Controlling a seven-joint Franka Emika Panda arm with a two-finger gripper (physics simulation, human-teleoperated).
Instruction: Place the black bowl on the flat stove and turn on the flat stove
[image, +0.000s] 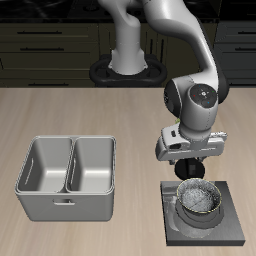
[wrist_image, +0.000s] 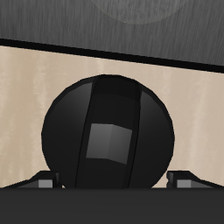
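The black bowl, dark and speckled outside and pale inside, sits upright on the round burner of the flat stove, a dark grey slab near the table's front edge. My gripper hangs just above the stove's black knob, behind the bowl. In the wrist view the knob shows as a large dark round shape close below, and the two fingertips stand wide apart on either side of it. The gripper is open and holds nothing.
A grey metal container with two compartments stands on the table beside the stove, some way off. The robot's base is at the back. Dark cabinets run behind the table.
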